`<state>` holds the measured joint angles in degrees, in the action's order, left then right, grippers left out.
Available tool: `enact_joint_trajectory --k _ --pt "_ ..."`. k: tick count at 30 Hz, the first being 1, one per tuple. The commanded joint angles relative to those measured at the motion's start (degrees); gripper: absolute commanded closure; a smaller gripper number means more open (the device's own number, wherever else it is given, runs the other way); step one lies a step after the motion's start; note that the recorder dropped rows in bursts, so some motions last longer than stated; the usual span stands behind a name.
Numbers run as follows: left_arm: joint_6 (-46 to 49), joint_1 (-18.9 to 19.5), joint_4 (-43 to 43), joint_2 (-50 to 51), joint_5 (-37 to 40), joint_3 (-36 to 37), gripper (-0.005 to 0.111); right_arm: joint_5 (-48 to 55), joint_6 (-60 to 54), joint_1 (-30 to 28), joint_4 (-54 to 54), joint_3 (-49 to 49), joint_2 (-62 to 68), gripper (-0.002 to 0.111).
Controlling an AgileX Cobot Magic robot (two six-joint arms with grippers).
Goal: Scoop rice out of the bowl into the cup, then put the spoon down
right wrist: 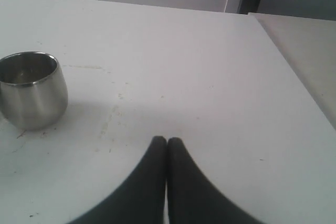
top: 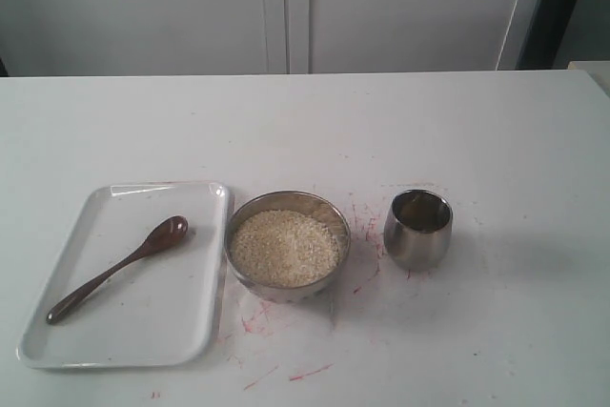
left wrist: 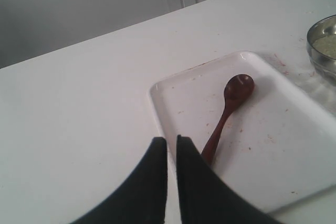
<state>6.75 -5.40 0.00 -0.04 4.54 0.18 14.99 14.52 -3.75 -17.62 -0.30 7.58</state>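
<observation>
A: Claws?
B: Left gripper: fingers all but together, nothing between them, tips above the end of the spoon handle. Right gripper: pinched closed, empty, cup nearby.
A: Task items?
B: Spoon lies flat on the white tray, left of the bowl. Rice is in the bowl. Cup stands upright right of the bowl, not touching.

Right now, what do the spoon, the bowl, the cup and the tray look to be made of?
Spoon: wood, it seems; it is dark reddish-brown with a glossy, perhaps lacquered, sheen.
Bowl: metal, likely steel; the rim is grey and looks polished.
Cup: the same sort of metal but brushed; its wall gives soft, blurred reflections.
Tray: white and smooth, either plastic or glazed ceramic; I cannot tell which.
</observation>
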Motion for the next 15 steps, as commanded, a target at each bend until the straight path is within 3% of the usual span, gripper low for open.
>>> enact_joint_trajectory --k 1,15 --pt "-0.27 0.09 0.00 0.04 -0.15 -0.18 0.092 0.30 -13.37 -0.28 9.50 0.30 -0.20 0.108" --pt "-0.27 0.09 0.00 0.04 -0.15 -0.18 0.092 0.74 -14.52 -0.28 10.05 0.30 -0.20 0.108"
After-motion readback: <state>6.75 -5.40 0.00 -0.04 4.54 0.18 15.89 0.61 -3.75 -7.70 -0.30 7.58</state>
